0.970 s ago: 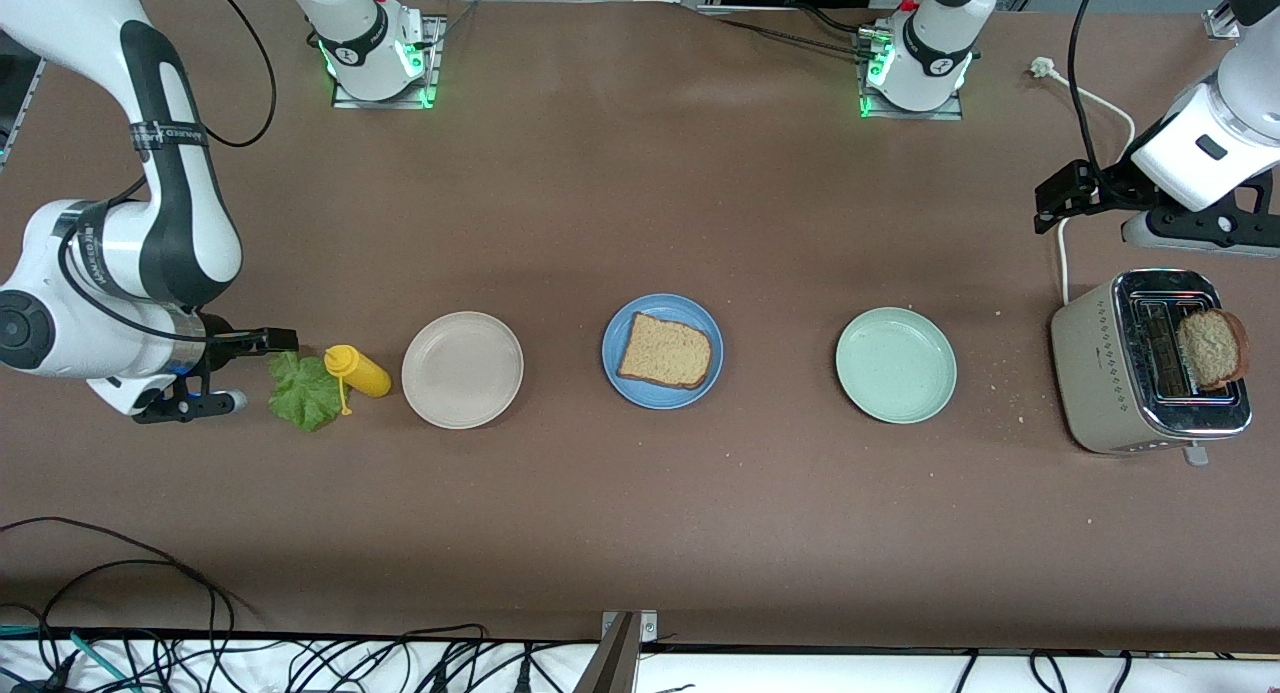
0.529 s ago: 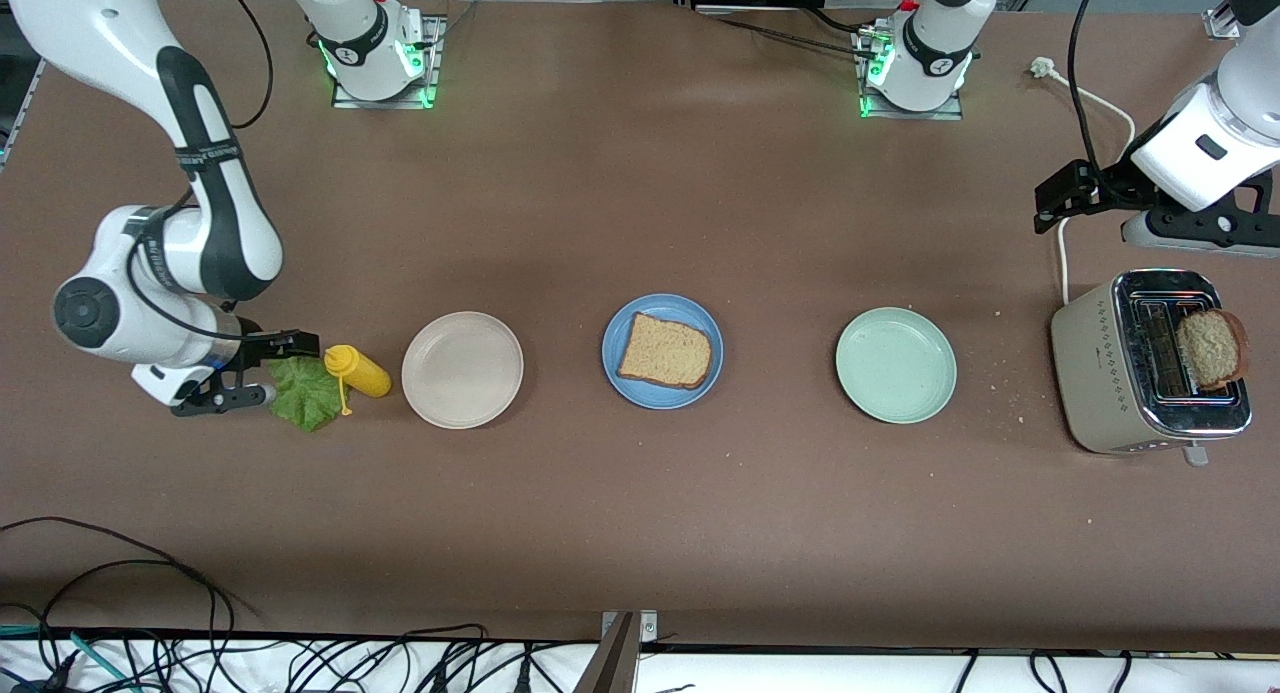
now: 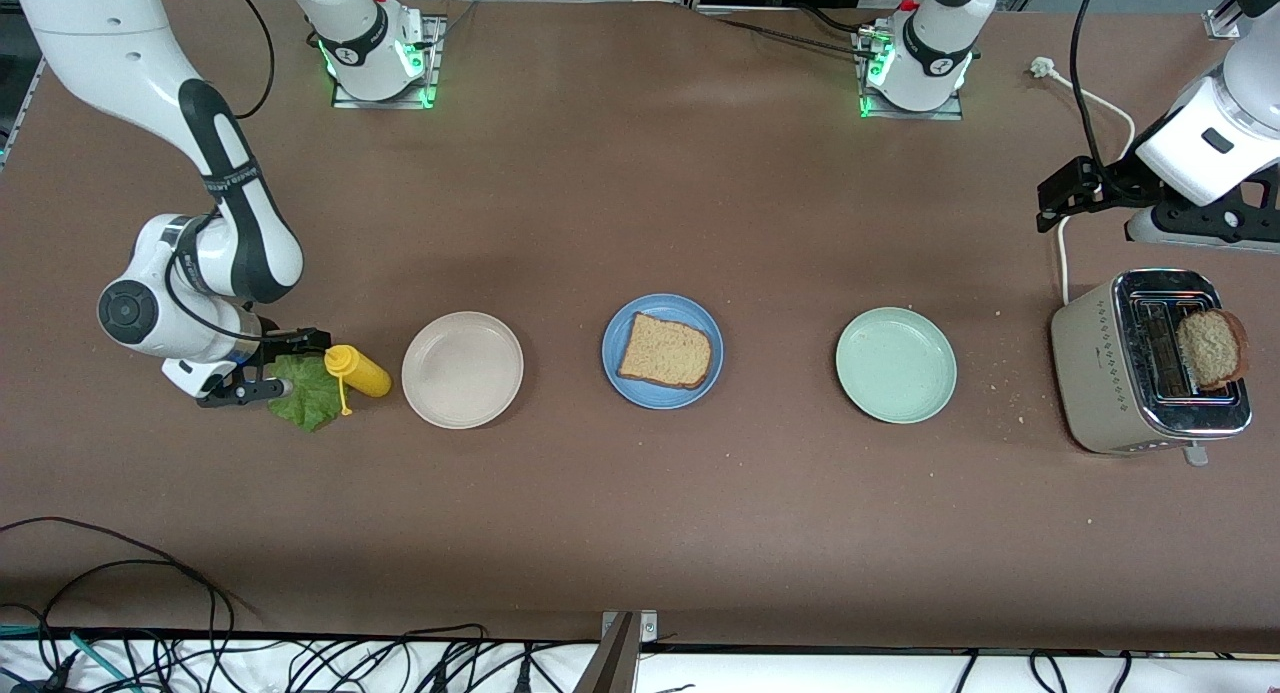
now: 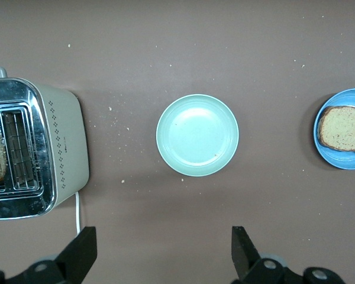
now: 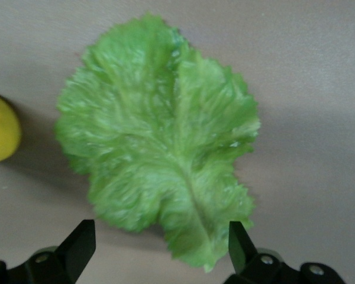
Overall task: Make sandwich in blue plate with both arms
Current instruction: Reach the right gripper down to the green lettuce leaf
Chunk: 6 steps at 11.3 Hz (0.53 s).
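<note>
- Right claw hovers low over the lettuce leaf at the right arm's end of the worktop, its black fingers spread wide apart with nothing between them; in the right wrist view the fingers straddle the leaf's stem end without touching it.
- Right arm drops from its base in a bent elbow, wrist turned so the claw points almost straight down at the leaf.
- Left claw hangs in the air above the toaster at the left arm's end, fingers apart and empty; this arm waits.
- Worktop is a matte brown sheet with scattered crumbs near the toaster; black cables trail along its edge nearest the front camera.
- Blue plate sits mid-worktop, round with a shallow rim, carrying one square slice of brown bread with a darker crust.
- Beige-white plate lies toward the right arm's end, a pale mint-green plate toward the left arm's end; both are bare.
- Yellow squeeze bottle lies on its side, just beside the leaf, between it and the beige-white plate.
- Leaf is ruffled, bright green, veined and flat.
- Toaster is cream with a shiny metal top; a second bread slice stands out of one slot.
</note>
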Each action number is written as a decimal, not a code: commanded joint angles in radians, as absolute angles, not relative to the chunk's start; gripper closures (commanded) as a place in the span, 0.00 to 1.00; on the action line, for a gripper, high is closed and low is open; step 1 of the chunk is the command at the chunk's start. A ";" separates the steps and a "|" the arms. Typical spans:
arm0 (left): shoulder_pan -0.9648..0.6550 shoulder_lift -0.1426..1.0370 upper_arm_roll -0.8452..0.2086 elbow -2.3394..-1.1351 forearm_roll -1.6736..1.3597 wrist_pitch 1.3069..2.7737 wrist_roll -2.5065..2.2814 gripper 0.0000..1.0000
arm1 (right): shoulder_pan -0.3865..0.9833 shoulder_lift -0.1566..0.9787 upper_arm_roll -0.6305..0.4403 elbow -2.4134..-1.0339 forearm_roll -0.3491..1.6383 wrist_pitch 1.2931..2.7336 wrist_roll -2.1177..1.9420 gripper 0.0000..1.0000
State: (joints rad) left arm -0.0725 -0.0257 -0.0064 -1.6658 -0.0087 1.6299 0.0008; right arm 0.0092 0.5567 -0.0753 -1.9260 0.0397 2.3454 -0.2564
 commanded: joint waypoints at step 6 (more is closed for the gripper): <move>-0.077 -0.035 -0.011 -1.654 0.008 1.611 0.006 0.00 | -0.003 0.561 -0.071 -1.928 0.038 2.391 -0.307 0.58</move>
State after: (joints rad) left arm -0.0725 -0.0292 -0.0077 -1.6658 -0.0087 1.6299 0.0008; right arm 0.0018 0.5787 -0.0751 -1.9210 0.0397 2.3874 -0.2891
